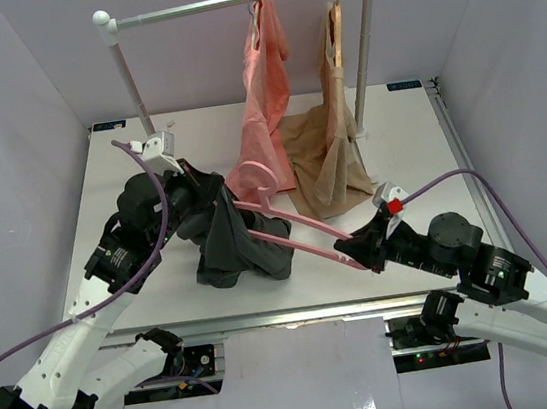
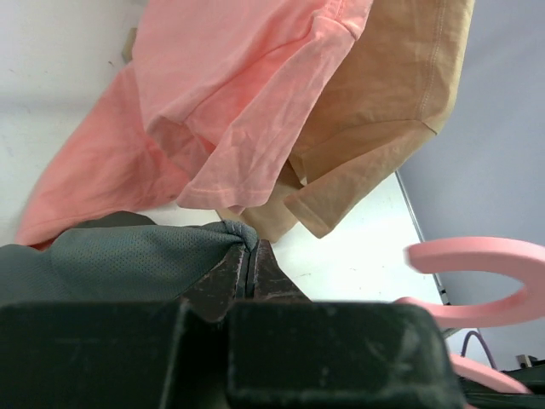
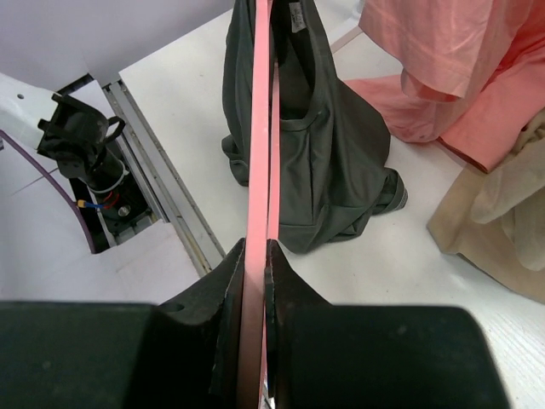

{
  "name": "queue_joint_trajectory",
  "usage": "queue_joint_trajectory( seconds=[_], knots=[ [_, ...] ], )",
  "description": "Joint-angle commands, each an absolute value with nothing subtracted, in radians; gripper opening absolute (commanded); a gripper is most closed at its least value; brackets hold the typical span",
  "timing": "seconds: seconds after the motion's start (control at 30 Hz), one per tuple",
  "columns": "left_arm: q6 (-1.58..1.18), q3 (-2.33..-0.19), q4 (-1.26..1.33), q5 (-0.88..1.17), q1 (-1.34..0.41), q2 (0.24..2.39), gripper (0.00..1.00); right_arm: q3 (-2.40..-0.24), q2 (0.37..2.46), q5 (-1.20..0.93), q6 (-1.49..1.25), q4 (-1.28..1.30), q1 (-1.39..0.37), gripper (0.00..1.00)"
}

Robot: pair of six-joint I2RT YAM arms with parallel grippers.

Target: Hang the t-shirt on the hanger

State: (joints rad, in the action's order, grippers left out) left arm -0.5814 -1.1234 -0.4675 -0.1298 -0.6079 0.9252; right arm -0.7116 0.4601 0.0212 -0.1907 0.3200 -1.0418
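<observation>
— Where is all this?
— On a white table (image 1: 412,146) closed in by pale lilac walls. A metal rail (image 1: 237,1) stands across its far side.

— What hangs there?
— A salmon-pink garment (image 1: 267,115), and to its right a tan garment (image 1: 328,157) on a wooden hanger (image 1: 334,27). Both reach down to the table.

— And the t-shirt (image 1: 244,249)?
— Front-left of centre. It is draped over the far end of the hanger (image 3: 258,170), with its lower part bunched on the table.

— Who holds what?
— The left jaws are pinched tight on a fold of the t-shirt near its top. The right jaws are clamped on the hanger's near arm and hold it slanted above the table.

— Anything crowding them?
— The hanger's hook sits just in front of the salmon-pink garment's hem. The tan hem pools right behind the hanger's arms.
</observation>
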Motion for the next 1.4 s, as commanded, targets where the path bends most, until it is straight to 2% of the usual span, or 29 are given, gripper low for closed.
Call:
queue_joint_trajectory(
  seconds=[0.0,0.23,0.33,0.47,0.6,0.67,0.73,1.03,1.07,1.17,1.23,1.3,1.37],
  knots=[
    [-0.511,-1.131,-0.542,-0.146,-0.603,0.883,0.00,-0.710,0.353,0.041,-0.235,0.299,-1.043,0.08],
    [-0.442,-1.092,-0.475,0.073,-0.603,0.870,0.00,-0.581,0.227,-0.072,-0.270,0.137,-1.043,0.08],
    [-0.432,-1.099,-0.401,0.303,-0.603,0.891,0.00,-0.560,0.292,-0.055,-0.238,0.061,-1.043,0.08],
    [-0.448,-1.131,-0.345,0.425,-0.603,0.917,0.00,-0.534,0.396,-0.070,-0.224,-0.096,-1.045,0.08],
    [-0.454,-1.142,-0.330,0.489,-0.603,0.931,0.00,-0.442,0.406,-0.012,-0.272,-0.238,-1.043,0.08],
    [-0.464,-1.117,-0.293,0.556,-0.603,0.925,0.00,-0.364,0.404,0.002,-0.311,-0.436,-1.043,0.08],
    [-0.475,-1.096,-0.261,0.611,-0.603,0.918,0.00,-0.324,0.422,0.024,-0.314,-0.514,-1.043,0.08],
    [-0.463,-1.071,-0.297,0.576,-0.603,0.846,0.02,-0.264,0.438,0.077,-0.317,-0.628,-1.043,0.08],
    [-0.459,-1.074,-0.319,0.571,-0.603,0.847,0.04,-0.254,0.434,0.070,-0.319,-0.642,-1.043,0.08],
    [-0.448,-1.123,-0.406,0.498,-0.603,0.851,0.46,-0.218,0.404,0.056,-0.337,-0.696,-1.044,0.08],
    [-0.447,-1.180,-0.487,0.434,-0.603,0.855,0.67,-0.207,0.376,0.054,-0.318,-0.719,-1.043,0.08],
    [-0.428,-1.211,-0.525,0.391,-0.603,0.852,0.74,-0.194,0.340,0.054,-0.299,-0.739,-1.043,0.08],
    [-0.408,-1.255,-0.578,0.344,-0.603,0.844,0.76,-0.183,0.309,0.055,-0.286,-0.751,-1.045,0.08]
  ],
)
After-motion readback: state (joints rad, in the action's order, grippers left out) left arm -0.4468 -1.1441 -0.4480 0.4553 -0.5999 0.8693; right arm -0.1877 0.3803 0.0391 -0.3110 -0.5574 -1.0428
